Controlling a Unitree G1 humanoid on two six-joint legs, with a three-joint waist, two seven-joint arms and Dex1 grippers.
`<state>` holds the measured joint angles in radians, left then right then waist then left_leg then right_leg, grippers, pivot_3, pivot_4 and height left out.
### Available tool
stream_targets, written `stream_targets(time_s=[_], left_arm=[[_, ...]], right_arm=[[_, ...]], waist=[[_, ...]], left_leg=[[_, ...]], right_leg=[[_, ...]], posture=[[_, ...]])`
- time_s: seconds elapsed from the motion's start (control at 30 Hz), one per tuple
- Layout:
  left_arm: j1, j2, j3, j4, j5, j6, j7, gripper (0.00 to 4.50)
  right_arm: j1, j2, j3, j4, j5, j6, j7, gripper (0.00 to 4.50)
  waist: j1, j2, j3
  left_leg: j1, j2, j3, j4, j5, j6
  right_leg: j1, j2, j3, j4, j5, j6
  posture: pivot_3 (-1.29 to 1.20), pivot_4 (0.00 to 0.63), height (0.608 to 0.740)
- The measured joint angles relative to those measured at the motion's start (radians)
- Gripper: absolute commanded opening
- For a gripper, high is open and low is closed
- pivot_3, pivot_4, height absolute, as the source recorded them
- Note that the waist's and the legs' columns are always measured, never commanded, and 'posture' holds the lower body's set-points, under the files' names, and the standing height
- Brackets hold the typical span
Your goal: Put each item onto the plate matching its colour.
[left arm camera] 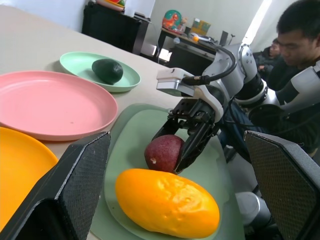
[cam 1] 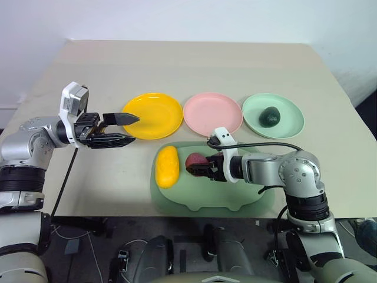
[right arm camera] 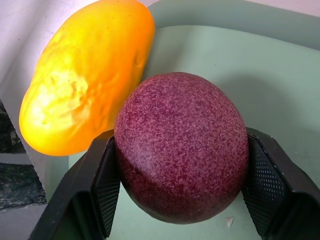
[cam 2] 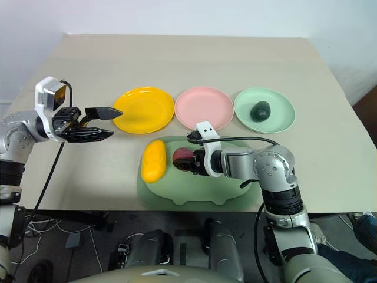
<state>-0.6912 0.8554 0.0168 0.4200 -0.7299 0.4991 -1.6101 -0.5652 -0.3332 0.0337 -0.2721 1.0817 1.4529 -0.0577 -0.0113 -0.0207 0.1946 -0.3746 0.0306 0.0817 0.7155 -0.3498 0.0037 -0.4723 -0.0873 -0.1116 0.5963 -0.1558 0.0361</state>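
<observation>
Table [cam 1: 194, 65], no legible writing

A beige table [cam 1: 194, 65] stands against a plain white wall [cam 1: 177, 17], with dark grey floor [cam 1: 88, 236] and loose black cables [cam 1: 82, 227] below its near edge. Beyond the table's right side sits a low black cabinet [left arm camera: 112, 27] with colourful clutter on top, and a person [left arm camera: 300, 30] sits nearby under bright daylight from a window [left arm camera: 257, 20].

no readable text, labels, brands, numbers or signs on anything in view
</observation>
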Motion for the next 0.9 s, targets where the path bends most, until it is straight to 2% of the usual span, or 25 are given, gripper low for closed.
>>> stream_targets(time_s=[0.13,0.33,0.47,0.73,0.87,0.9], left_arm=[[0.000,0.000,0.000,0.000,0.000,0.003,0.000,4.50],[-0.003,-0.005,0.000,0.004,0.003,0.002,0.000,4.50],[-0.010,-0.012,0.000,0.007,0.005,0.000,0.000,4.50],[-0.009,-0.011,0.000,0.007,0.012,0.003,0.000,4.50],[0.000,-0.004,0.007,-0.007,0.012,0.018,0.000,4.50],[0.006,-0.002,0.009,-0.012,0.012,0.021,0.000,4.50]], right_arm=[[-0.025,0.008,-0.039,0.041,0.003,0.033,0.030,2.95],[-0.263,-0.013,-0.210,0.180,0.000,0.070,0.050,2.95],[-0.321,-0.034,-0.224,0.303,-0.108,-0.042,0.086,2.95],[-0.323,-0.037,-0.098,0.594,-0.459,-0.440,0.187,2.95],[-0.335,-0.029,-0.073,0.706,-0.553,-0.550,0.266,4.30],[-0.342,-0.026,-0.073,0.722,-0.564,-0.565,0.284,4.48]], waist=[[-0.001,0.000,0.000],[-0.002,0.001,0.000],[0.000,0.000,0.000],[-0.006,0.001,0.000],[-0.006,0.001,0.001],[-0.006,0.001,0.001]], left_leg=[[0.000,0.000,0.000,0.000,0.000,0.000],[-0.001,0.000,0.001,0.000,0.000,0.000],[-0.001,0.000,0.001,0.000,0.000,0.000],[-0.002,-0.001,0.003,-0.001,0.000,0.000],[-0.002,0.000,0.003,-0.001,0.001,-0.003],[-0.002,0.000,0.003,-0.001,0.002,-0.003]], right_leg=[[0.000,0.000,0.000,0.000,0.000,0.000],[-0.001,0.000,0.000,0.000,0.000,0.000],[-0.001,0.000,0.000,-0.001,0.000,0.000],[-0.002,0.000,0.000,0.000,0.000,0.000],[-0.002,0.000,0.000,0.000,0.000,0.000],[-0.002,0.000,0.000,0.000,0.000,0.000]], posture=[[0.00,0.150,0.740],[0.00,0.150,0.740],[0.00,0.150,0.740],[0.00,0.150,0.740],[0.00,0.150,0.740],[0.00,0.150,0.740]])
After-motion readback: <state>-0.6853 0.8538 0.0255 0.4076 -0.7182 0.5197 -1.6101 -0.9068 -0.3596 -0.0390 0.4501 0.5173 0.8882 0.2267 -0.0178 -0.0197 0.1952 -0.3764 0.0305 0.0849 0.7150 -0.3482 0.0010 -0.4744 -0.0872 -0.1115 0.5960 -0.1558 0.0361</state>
